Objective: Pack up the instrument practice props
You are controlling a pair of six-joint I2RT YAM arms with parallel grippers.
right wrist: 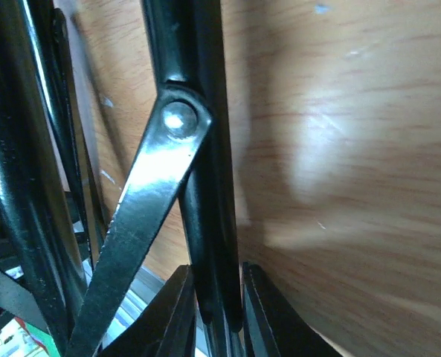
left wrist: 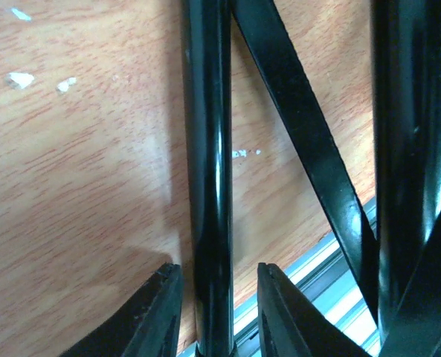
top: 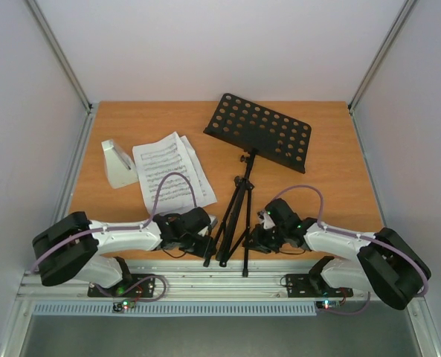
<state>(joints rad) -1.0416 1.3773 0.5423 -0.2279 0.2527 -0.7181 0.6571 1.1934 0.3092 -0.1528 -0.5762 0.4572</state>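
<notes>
The black tripod music stand (top: 239,201) lies along the table's middle, its perforated desk (top: 261,131) tilted toward the back. White sheet-music pages (top: 172,171) lie left of it, and beside them stands the pale grey pyramid metronome (top: 118,164). My left gripper (top: 211,236) straddles the stand's left leg (left wrist: 210,186). In the left wrist view the gripper (left wrist: 219,297) is open: one finger is almost on the tube and a gap shows at the other. My right gripper (top: 256,238) is at the stand's right leg (right wrist: 205,223). In the right wrist view it (right wrist: 216,294) is closing on that leg from both sides.
The wooden table (top: 332,171) ends at a metal rail (top: 220,286) just below the stand's feet. White walls enclose the left, right and back. A flat brace (right wrist: 142,223) and the stand's other legs (left wrist: 413,163) crowd close to both grippers.
</notes>
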